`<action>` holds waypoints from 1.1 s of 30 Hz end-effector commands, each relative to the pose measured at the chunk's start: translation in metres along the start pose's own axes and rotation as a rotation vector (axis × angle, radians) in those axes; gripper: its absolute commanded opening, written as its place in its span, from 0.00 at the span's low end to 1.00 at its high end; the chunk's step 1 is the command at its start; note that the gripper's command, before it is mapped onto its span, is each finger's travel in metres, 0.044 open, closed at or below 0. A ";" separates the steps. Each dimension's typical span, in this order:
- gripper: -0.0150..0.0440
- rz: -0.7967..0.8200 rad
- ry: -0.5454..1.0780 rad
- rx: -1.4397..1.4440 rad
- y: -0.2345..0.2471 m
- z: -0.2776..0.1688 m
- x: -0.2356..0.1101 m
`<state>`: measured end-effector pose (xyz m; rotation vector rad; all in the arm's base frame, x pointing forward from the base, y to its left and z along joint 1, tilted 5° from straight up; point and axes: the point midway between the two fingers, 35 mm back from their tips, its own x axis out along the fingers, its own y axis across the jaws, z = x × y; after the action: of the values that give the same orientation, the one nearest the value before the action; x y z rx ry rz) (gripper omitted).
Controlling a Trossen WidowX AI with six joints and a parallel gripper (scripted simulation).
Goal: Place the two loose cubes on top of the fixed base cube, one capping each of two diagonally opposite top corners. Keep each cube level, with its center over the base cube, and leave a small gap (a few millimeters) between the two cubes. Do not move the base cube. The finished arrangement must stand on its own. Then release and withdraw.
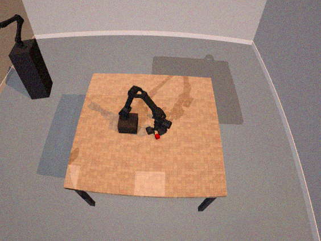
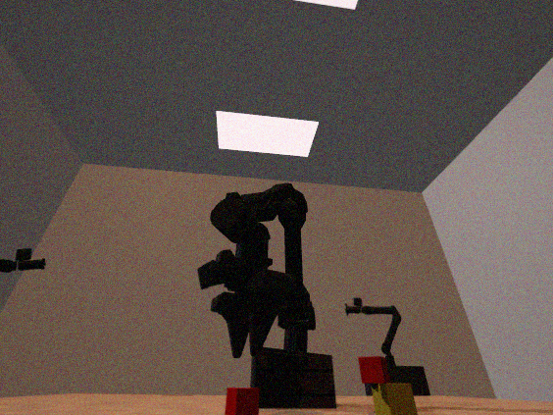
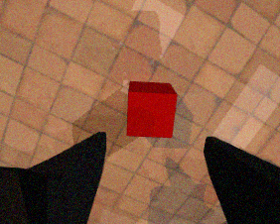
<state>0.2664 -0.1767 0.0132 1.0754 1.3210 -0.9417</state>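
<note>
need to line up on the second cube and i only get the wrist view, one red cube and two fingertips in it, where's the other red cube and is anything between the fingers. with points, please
Observer: The other red cube [image 2: 373, 370] sits on top of the yellow base cube [image 2: 399, 398], seen in the exterior view.
Operator: and how high is the gripper over the one i see
Observer: The open gripper [image 2: 245, 355] [image 3: 156, 142] hangs above the level of the loose red cube's [image 1: 157, 137] [image 2: 242, 401] [image 3: 151, 114] top, with nothing between its fingers.
Operator: is that cube on the base too
Observer: No, the exterior view shows it apart from the yellow one, off to the image's left.
</note>
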 end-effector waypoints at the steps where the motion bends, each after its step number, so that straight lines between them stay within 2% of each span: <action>1: 0.70 0.002 0.000 0.005 0.000 -0.001 0.008; 29: 0.70 0.002 0.000 0.005 0.000 -0.001 0.055; 33: 0.53 0.002 0.000 0.005 0.000 -0.001 0.055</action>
<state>0.2691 -0.1732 -0.0401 1.0752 1.3164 -0.9414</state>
